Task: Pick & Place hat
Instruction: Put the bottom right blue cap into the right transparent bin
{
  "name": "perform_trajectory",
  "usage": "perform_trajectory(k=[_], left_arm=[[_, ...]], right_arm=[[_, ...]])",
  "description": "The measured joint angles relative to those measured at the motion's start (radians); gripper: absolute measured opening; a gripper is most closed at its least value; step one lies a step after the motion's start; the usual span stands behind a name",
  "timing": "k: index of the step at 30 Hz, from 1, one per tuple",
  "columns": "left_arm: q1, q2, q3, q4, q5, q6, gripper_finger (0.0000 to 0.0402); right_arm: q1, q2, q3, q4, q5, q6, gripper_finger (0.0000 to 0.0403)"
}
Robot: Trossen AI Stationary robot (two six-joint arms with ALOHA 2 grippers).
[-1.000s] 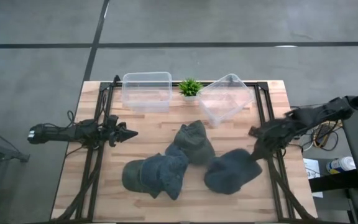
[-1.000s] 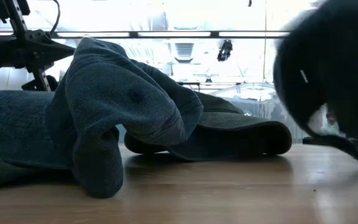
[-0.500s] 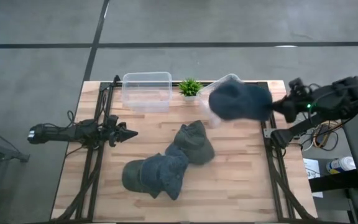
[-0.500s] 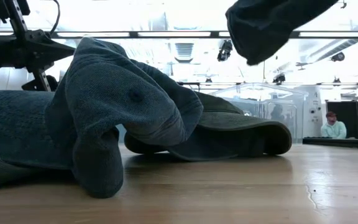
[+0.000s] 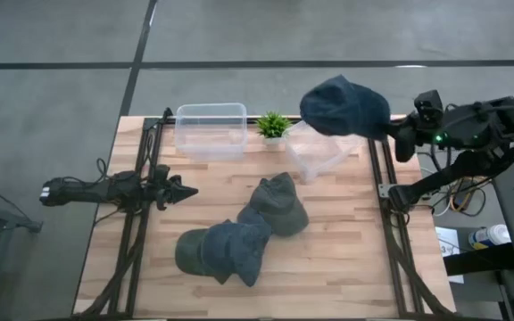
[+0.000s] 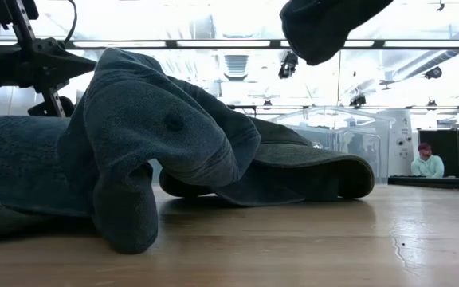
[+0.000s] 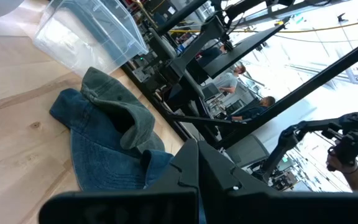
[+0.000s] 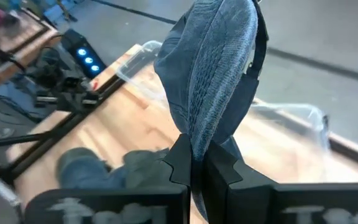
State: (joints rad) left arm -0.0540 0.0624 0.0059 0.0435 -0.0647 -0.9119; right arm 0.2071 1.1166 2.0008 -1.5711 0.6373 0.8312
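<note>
A dark blue hat (image 5: 344, 107) hangs in the air over the tilted clear bin (image 5: 321, 147) at the table's far right, with my right gripper (image 5: 391, 134) shut on it; the low view shows the hat's lower part (image 6: 325, 24) high above the table. A green hat (image 5: 280, 205) and blue denim hats (image 5: 225, 251) lie in a heap on the table's middle, the green one partly on the denim. My left gripper (image 5: 186, 190) waits shut and level at the table's left, touching nothing. My right gripper pinches a fold of the hat's cloth (image 8: 194, 140) between its two fingers. The fingers come from the table's right, slanting down. The hat is lifted clear of the table and stands out beyond the fingertips, toward the table's left, above the tilted bin.
A second clear bin (image 5: 211, 131) stands at the far left of the table, and a small green plant (image 5: 273, 125) sits between the two bins. Black frame rails (image 5: 141, 223) run along both table sides. People sit in the room beyond (image 6: 427, 159).
My right gripper has risen from the table's right side and gone toward the far edge, turning its wrist as it went. The dark blue hat, which lay on the table at the right, is lifted clear and now hangs above the tilted bin.
</note>
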Motion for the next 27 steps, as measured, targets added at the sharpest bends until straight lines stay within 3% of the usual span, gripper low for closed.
perform_trajectory(k=[18,27], left_arm=[[0.0,0.0,0.0,0.0,0.0,0.029,0.0],[0.0,0.0,0.0,-0.001,0.0,0.023,0.0]], right_arm=[[-0.703,0.214,0.07,0.0,-0.62,-0.673,0.0008],[-0.801,0.28,0.04,0.0,-0.67,-0.922,0.0008]])
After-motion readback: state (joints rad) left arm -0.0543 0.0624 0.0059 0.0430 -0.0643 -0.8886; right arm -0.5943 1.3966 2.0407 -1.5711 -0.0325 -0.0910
